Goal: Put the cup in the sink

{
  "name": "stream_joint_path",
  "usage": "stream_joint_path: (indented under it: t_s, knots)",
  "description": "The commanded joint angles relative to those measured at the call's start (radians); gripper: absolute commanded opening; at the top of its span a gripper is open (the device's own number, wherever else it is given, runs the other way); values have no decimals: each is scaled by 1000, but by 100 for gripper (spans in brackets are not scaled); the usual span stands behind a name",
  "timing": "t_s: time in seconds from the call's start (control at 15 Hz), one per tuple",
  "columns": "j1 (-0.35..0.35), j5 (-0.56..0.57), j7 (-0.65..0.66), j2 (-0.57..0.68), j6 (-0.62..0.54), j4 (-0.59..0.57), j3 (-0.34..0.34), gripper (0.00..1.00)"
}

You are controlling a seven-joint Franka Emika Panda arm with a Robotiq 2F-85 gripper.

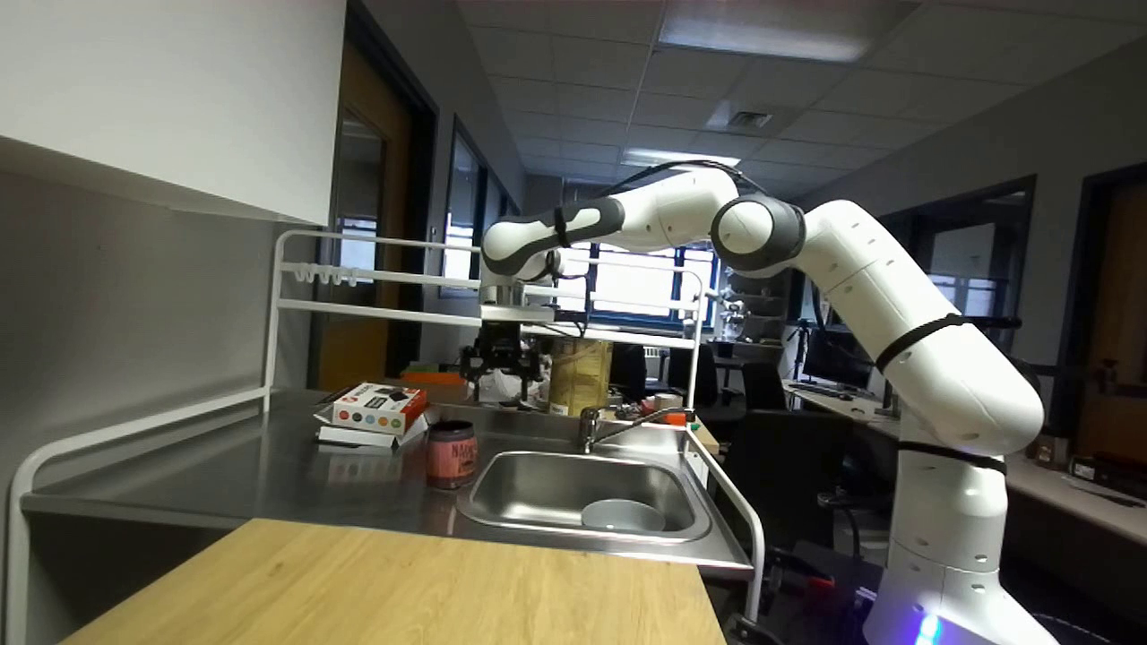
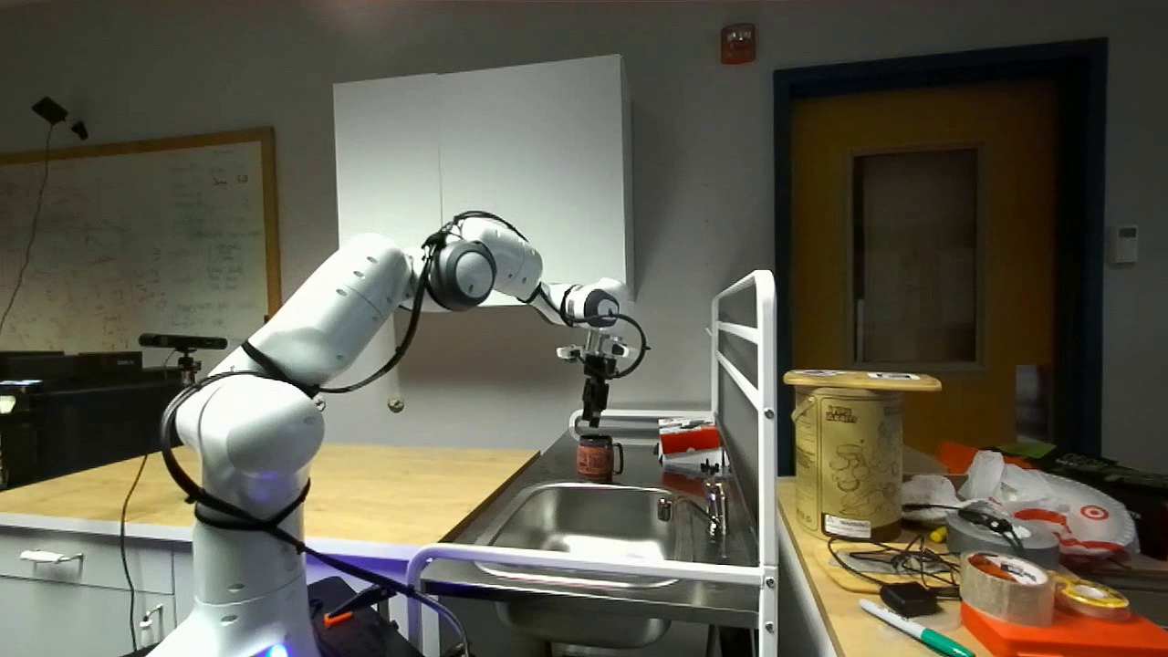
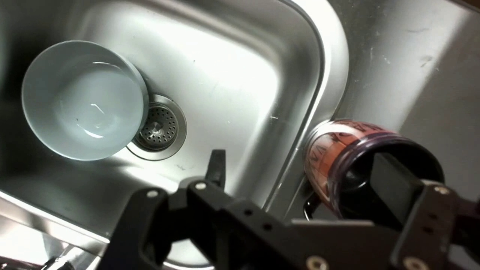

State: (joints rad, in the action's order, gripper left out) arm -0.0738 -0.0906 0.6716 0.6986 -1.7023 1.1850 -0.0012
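Up there the black two-fingered tool hangs spread wide. Below it, slightly to one side, the orange-red cup with the dark rim and handle stands upright on the grey metal table, just beside the stainless-steel sink. Lower down on the tool's other side, I can make out a pale round bowl inside that sink, well apart from the cup.
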Motion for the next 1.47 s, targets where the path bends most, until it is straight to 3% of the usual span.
stream_joint_path:
  t_s: [0.0, 0.73, 1.33, 1.4]
  knots:
    - [-28, -14, 59, 118, 74, -168, -15, 100]
    - [-27, -13, 97, 299, 207, -412, -22, 100]
    - [-2, -10, 100, 373, 246, -503, -20, 100]
    - [1, -10, 100, 382, 250, -507, -20, 90]
